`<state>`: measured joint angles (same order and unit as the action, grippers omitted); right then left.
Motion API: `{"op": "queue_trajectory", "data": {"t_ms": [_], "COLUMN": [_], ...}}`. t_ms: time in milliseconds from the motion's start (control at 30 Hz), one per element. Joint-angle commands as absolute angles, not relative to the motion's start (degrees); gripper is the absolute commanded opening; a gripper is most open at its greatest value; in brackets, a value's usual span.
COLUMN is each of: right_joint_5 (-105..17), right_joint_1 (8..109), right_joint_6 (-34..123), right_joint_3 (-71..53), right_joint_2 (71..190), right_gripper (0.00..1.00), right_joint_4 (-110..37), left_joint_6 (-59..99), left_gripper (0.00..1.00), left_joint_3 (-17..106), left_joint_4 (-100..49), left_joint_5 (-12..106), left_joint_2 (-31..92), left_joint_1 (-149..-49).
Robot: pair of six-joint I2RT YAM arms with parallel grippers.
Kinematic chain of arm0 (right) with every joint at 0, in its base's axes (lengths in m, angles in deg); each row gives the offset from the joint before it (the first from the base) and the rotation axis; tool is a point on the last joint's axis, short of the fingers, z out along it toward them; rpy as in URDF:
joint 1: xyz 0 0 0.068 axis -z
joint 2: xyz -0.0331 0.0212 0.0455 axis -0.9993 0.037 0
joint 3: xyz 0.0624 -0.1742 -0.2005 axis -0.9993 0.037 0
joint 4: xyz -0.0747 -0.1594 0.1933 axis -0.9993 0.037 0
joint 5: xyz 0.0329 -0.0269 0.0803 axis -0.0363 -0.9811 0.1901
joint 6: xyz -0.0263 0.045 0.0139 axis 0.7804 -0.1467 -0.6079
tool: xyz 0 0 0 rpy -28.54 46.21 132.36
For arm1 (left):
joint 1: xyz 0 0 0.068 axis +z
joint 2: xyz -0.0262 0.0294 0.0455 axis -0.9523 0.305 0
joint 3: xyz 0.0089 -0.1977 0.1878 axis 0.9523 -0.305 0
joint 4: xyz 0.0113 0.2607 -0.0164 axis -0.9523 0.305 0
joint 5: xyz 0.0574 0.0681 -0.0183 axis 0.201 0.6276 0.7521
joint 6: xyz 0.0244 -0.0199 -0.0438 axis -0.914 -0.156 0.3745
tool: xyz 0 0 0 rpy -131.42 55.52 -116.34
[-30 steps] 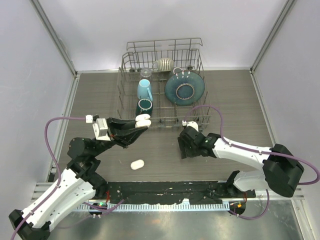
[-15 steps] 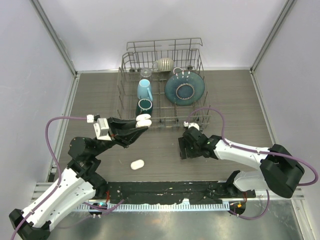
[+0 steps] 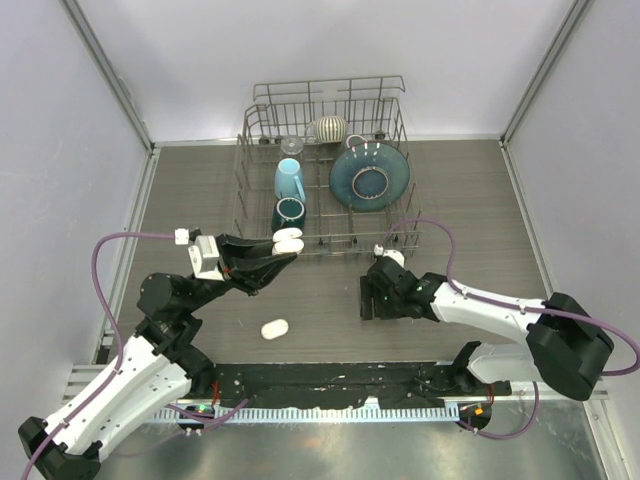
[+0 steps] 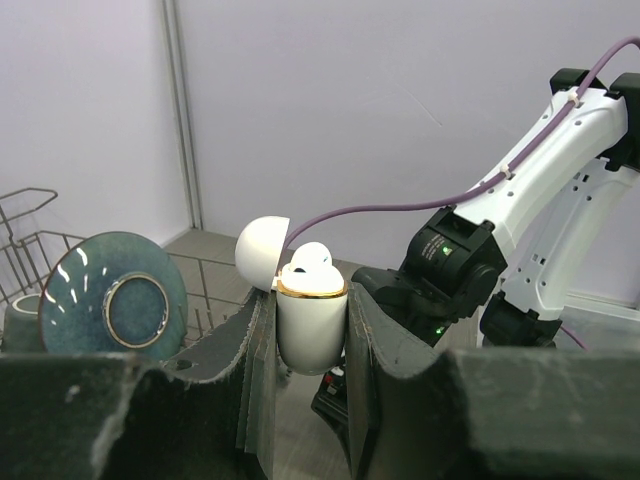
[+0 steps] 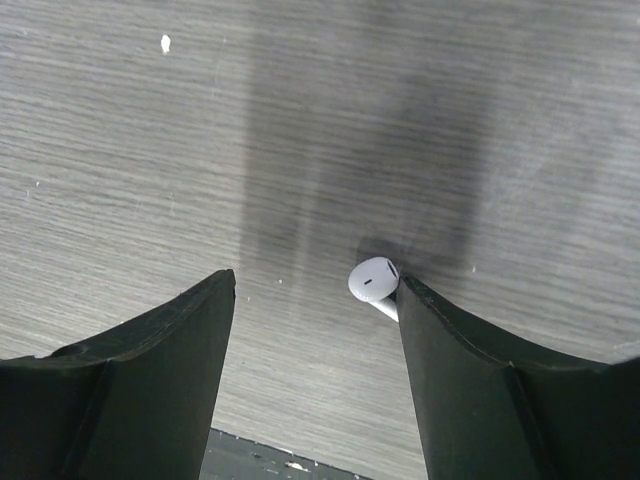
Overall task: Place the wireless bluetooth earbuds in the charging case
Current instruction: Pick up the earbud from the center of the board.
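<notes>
- Nearest to us, close to the near edge of the worktop (image 3: 200, 200) and left of its middle, a small white oval object (image 3: 274, 328) is lying on its own between the two arms.
- A little further in, right of the middle, the right gripper (image 5: 315, 290) is pointing down low over the wood. Its jaws are standing spread and gripping nothing.
- Between those jaws a white earbud (image 5: 372, 279) is lying on the worktop. It is resting right up against the inner face of one finger (image 5: 470, 380), which is partly hiding its stem.
- Further in on the left side, the left gripper (image 4: 311, 300) is holding the charging case (image 4: 311, 330) above the worktop, its jaws pinching the white body from both sides.
- The case is standing upright with its lid (image 4: 262, 252) flipped open, and we are seeing a second earbud (image 4: 308, 258) sitting in its gold-rimmed mouth.
- Just beyond the case, at the middle of the far edge, the wire dish rack (image 3: 245, 150) is carrying a dark green mug (image 3: 289, 212), a light blue mug (image 3: 289, 180), a dark teal plate (image 3: 370, 177) and, furthest back, a striped round piece (image 3: 329, 128).
</notes>
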<state>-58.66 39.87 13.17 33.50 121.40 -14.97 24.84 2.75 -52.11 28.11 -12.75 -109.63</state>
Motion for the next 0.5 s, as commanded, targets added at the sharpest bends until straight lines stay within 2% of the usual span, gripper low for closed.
{"op": "queue_trajectory", "data": {"t_ms": [0,300,467], "right_joint_5": [-60.6,-62.1,-67.5], "right_joint_1": [38.2,35.6,35.0], "right_joint_6": [8.3,5.4,6.6], "right_joint_3": [34.0,32.9,31.2], "right_joint_2": [119.5,122.9,125.3], "right_gripper": [0.71,0.69,0.67], "right_joint_4": [-11.1,-10.2,-9.5], "left_joint_6": [24.8,25.0,25.1], "left_gripper": [0.0,0.0,0.0], "left_joint_3": [3.2,3.0,3.0], "left_joint_4": [-53.8,-53.9,-54.0], "left_joint_5": [27.2,27.2,27.2], "left_joint_2": [-12.4,-12.6,-12.6], "left_joint_1": [-109.4,-109.4,-109.4]}}
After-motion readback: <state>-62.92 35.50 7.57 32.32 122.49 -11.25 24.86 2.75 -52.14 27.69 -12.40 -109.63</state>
